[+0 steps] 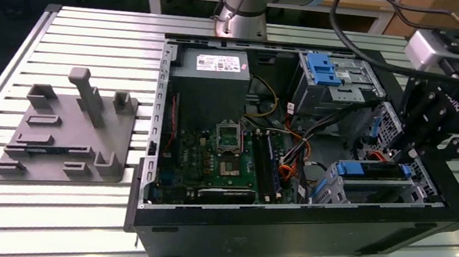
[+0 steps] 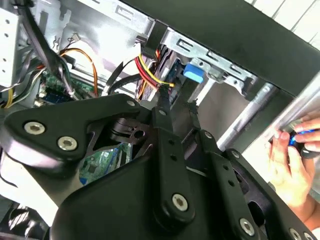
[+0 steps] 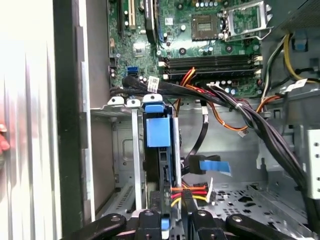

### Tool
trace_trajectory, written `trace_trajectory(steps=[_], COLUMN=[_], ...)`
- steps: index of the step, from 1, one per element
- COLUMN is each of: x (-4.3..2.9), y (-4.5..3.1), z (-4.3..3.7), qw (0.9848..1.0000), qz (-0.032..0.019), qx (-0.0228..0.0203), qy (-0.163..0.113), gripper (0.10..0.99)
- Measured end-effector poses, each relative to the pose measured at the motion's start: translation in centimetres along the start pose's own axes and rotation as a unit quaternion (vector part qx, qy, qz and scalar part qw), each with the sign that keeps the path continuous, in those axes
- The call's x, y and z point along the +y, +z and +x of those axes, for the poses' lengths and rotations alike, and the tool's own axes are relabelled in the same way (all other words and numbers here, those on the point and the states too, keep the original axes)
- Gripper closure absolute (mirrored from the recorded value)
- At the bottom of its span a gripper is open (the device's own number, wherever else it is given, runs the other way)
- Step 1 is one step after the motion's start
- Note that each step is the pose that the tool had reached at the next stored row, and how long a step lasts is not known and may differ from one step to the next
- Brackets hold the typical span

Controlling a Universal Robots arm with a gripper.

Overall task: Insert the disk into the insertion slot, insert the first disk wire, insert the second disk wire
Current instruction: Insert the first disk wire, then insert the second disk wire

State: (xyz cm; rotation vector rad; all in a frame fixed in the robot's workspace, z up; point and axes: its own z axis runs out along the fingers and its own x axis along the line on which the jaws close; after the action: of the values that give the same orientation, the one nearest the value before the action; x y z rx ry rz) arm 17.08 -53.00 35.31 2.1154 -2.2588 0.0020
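disk [image 1: 374,170], silver-grey in its blue carrier, sits in the insertion slot [image 1: 357,191], gripper [image 3: 172,199] part open beside a red-yellow disk wire [image 3: 192,190].

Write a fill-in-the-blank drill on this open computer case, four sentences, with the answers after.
1. The disk sits in the insertion slot, framed by a ___ carrier.
2. The wire bundle nearest the gripper is red, black and ___.
3. At the exterior view's left of the computer case stands a ___ fixture.
4. In the second wrist view, a person's ___ holds something blue.
Missing words: blue; yellow; grey; hand.
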Motion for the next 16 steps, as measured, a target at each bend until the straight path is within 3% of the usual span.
trace_trajectory(steps=[4,6,16], x=[0.03,-0.02,-0.21], y=[-1.73,-2.2,-2.29], z=[0.06,0.07,0.06], qw=[1.0,1.0,1.0], qz=[0.0,0.0,0.0], qx=[-0.0001,-0.0001,-0.0002], qy=[0.0,0.0,0.0], gripper=[0.788,0.788,0.788])
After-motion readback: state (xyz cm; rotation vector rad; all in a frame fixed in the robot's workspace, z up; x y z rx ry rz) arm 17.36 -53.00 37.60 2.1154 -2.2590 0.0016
